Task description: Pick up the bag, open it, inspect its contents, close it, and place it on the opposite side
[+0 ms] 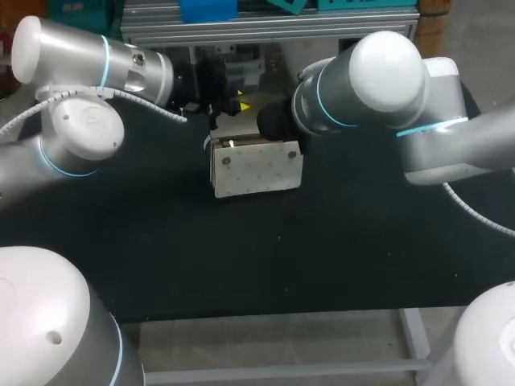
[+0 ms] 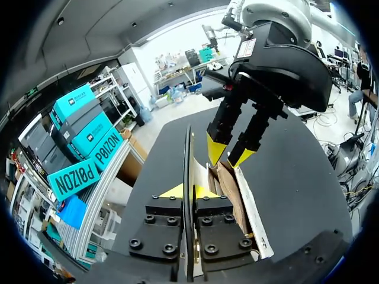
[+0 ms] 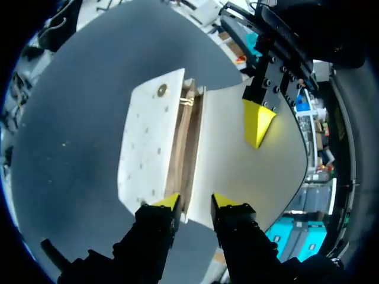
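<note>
The white bag (image 1: 256, 169) stands on the black table (image 1: 241, 257) in the middle, its mouth open and its brown lining (image 3: 183, 148) showing. Its white flap (image 3: 237, 165) is raised behind the mouth. My left gripper (image 2: 188, 190) is shut on this flap, which shows edge-on between its fingers, and one of its yellow fingertips (image 3: 257, 121) lies against the flap. From the right, my right gripper (image 3: 195, 202) sits at the end of the mouth. Its fingers close on the rim where flap and lining meet. In the left wrist view the right gripper (image 2: 228, 152) stands just over the opening.
A grey metal frame (image 1: 265, 28) runs along the table's far edge, close behind both grippers. Black table surface spreads to the left, right and front of the bag.
</note>
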`<state>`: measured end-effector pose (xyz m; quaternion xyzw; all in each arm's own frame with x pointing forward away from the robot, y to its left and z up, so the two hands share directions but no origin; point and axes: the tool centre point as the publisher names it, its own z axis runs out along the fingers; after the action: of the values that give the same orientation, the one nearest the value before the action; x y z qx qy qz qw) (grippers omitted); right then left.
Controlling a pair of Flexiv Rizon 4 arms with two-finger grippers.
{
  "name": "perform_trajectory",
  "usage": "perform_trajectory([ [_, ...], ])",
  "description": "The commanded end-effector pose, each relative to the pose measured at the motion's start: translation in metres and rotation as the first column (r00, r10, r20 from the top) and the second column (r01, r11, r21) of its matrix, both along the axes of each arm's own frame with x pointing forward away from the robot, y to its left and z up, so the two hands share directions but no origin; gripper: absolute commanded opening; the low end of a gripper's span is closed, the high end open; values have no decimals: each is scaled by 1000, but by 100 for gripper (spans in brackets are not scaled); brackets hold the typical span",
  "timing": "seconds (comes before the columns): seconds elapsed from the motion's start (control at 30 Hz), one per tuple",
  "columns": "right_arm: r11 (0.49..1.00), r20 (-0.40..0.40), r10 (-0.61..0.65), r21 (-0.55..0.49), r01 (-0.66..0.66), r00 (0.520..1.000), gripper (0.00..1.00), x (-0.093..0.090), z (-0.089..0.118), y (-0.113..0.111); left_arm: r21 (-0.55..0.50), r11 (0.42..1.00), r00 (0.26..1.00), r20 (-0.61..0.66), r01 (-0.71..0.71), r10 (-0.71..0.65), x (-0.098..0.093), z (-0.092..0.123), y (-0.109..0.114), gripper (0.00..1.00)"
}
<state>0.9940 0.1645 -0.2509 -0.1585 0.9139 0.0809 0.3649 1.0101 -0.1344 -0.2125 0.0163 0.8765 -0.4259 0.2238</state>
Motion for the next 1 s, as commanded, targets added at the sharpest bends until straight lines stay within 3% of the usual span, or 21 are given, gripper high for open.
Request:
perform_trajectory([
  [0.03,1000,65,-8,22,7,998,24,-4,-1,0,-4,1000,1000,1,12,-12,1,1,-2,0],
  [0.07,1000,68,-7,21,6,998,18,-2,-2,1,-5,1000,1000,3,14,-14,-1,2,-3,0],
  [0.1,1000,69,-5,23,4,998,3,0,-5,2,-6,1000,1000,5,15,-15,-2,2,-4,0],
  [0.13,1000,68,-5,23,3,998,0,2,-7,3,-7,1000,1000,9,15,-15,-4,3,-5,0],
  [0.63,1000,-5,4,22,-4,1000,0,27,-37,10,-59,998,999,12,33,-32,-8,5,-7,0],
  [1.0,1000,-32,19,21,-18,999,0,18,-42,13,-68,998,1000,19,9,-8,-3,1,-6,0],
])
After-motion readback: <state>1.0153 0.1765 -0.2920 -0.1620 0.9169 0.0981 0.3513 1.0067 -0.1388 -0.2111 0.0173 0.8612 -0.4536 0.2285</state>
